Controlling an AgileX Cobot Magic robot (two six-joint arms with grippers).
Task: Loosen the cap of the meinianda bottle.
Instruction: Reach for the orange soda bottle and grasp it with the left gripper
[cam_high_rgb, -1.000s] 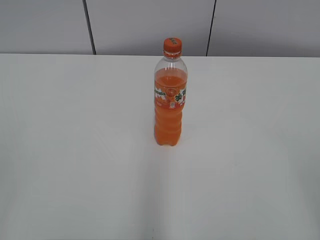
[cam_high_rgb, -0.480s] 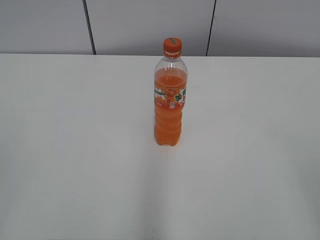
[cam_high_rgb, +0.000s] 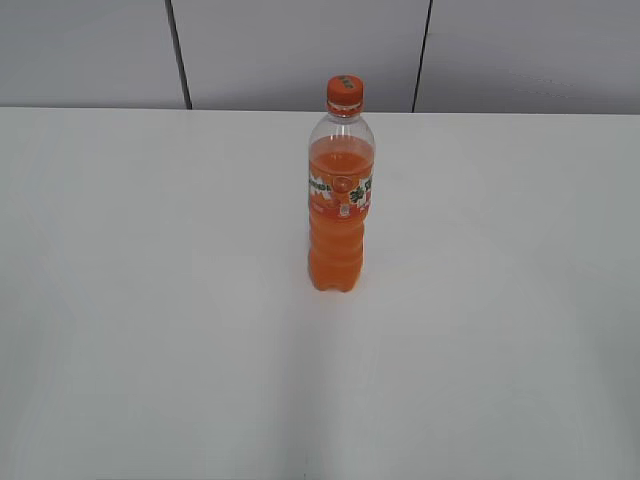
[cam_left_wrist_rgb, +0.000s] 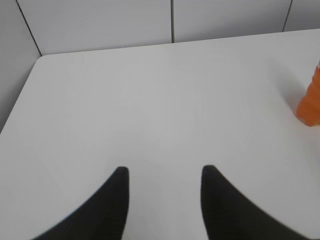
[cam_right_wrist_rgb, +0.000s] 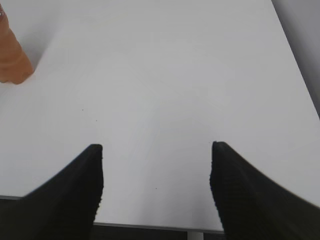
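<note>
The meinianda bottle (cam_high_rgb: 341, 205) stands upright near the middle of the white table (cam_high_rgb: 150, 300), full of orange soda, with its label band round the upper body. Its orange cap (cam_high_rgb: 345, 93) sits on the neck. Neither arm shows in the exterior view. In the left wrist view my left gripper (cam_left_wrist_rgb: 165, 172) is open and empty over bare table, and the bottle's base (cam_left_wrist_rgb: 310, 102) shows at the right edge. In the right wrist view my right gripper (cam_right_wrist_rgb: 156, 150) is open and empty near the table's front edge, with the bottle's base (cam_right_wrist_rgb: 12, 60) at the far upper left.
A grey panelled wall (cam_high_rgb: 300, 50) runs behind the table's far edge. The table's rounded far left corner (cam_left_wrist_rgb: 42, 57) shows in the left wrist view, and its right edge (cam_right_wrist_rgb: 295, 65) in the right wrist view.
</note>
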